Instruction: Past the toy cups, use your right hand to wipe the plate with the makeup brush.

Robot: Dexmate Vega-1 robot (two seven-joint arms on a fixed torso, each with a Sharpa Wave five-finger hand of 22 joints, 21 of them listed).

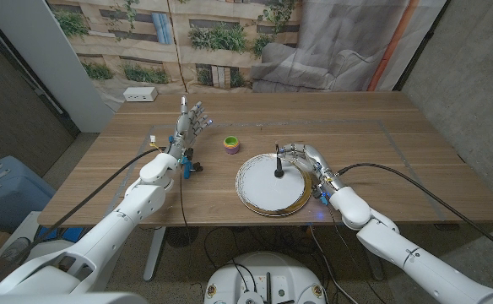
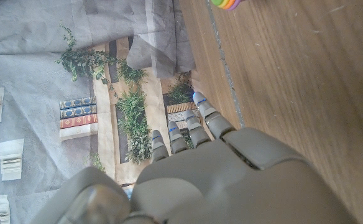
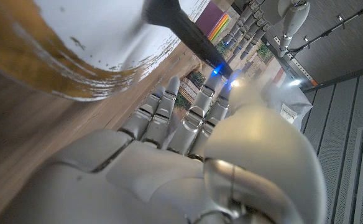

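Observation:
A white plate (image 1: 259,192) with a gold rim lies on the wooden table in front of me. My right hand (image 1: 301,159) reaches over its far right rim and holds a black makeup brush (image 1: 278,165) by the handle, the brush head down on the plate. The right wrist view shows the brush (image 3: 180,26) crossing the plate (image 3: 88,37) beyond my right hand (image 3: 188,155). The stacked rainbow toy cups (image 1: 230,144) stand just past the plate's left side. My left hand (image 1: 189,124) points forward, held level, with fingers spread, left of the cups, holding nothing.
A white power strip (image 1: 140,95) lies at the table's far left corner. Small blue fittings sit on my left wrist. A backdrop of printed plants and grey cloth hangs behind the table (image 1: 381,127).

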